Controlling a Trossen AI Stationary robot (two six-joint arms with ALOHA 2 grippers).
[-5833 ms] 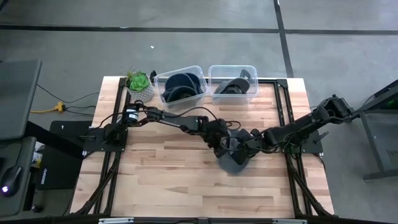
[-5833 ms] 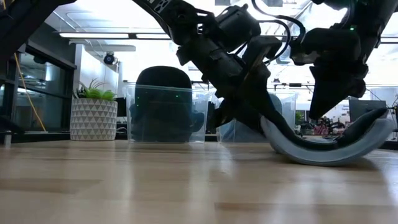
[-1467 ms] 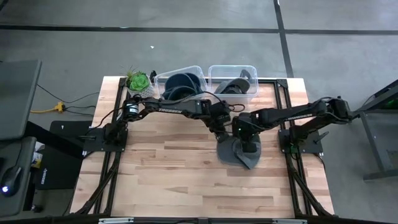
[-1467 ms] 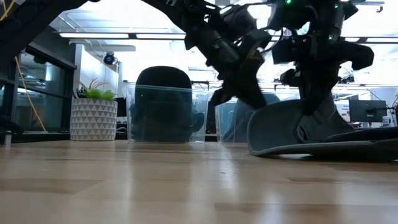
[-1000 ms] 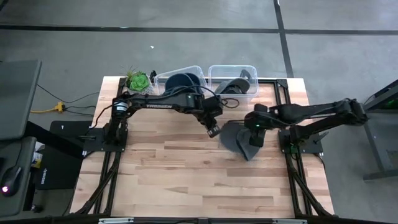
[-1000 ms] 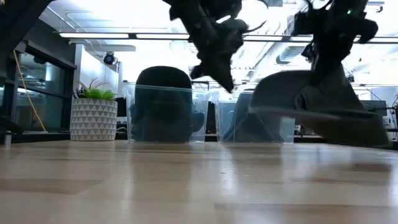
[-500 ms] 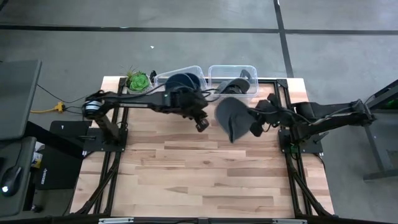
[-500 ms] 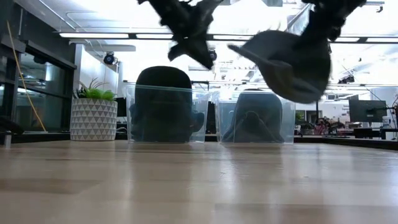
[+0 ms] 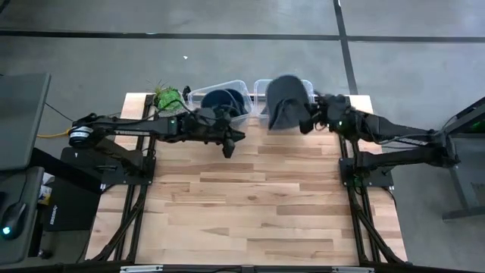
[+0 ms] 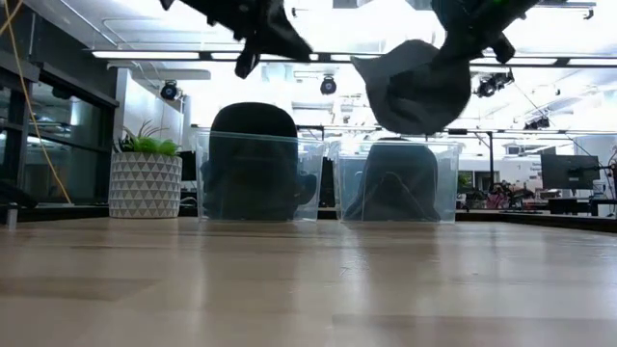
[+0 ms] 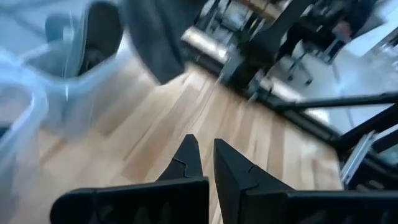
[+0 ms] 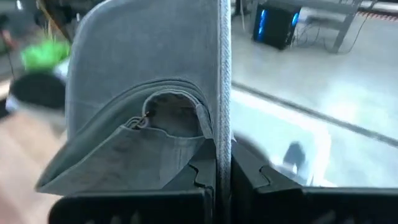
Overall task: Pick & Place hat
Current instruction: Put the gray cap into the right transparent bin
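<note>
Right gripper (image 9: 309, 121) fingers pinching hat (image 9: 286, 102), hovering over right bin (image 9: 305, 85) at frame top. Drop left. Left gripper (image 9: 229, 149) fingers pressed together, empty.

A light wooden plank counter (image 9: 242, 197) is carrying two clear plastic bins along its far edge: the left bin (image 9: 221, 106) is holding dark hats, the right bin (image 10: 395, 183) a grey one. A potted succulent (image 9: 168, 99) is sitting beside the left bin.
</note>
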